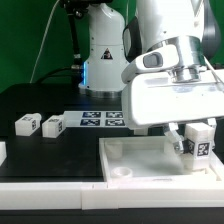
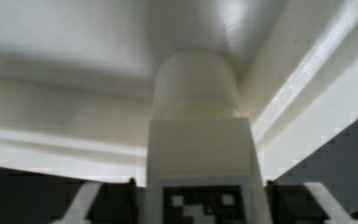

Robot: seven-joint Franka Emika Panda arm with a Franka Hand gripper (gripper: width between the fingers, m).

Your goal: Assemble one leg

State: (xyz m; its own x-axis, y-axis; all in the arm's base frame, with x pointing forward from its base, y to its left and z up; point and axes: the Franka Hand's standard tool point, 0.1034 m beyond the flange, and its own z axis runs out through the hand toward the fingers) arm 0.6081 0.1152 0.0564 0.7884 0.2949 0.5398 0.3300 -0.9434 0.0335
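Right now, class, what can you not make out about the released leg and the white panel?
Wrist view: the tip of the leg blurs into the white panel; seated or not, cannot tell.
Wrist view: the picture's edge cuts off the tag.
Exterior view: a white part is cut off at the exterior view's left.

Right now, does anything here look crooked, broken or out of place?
Nothing stands out. The gripper is open around one leg at the corner of the white panel; two spare legs sit on the table near the marker board, undamaged.
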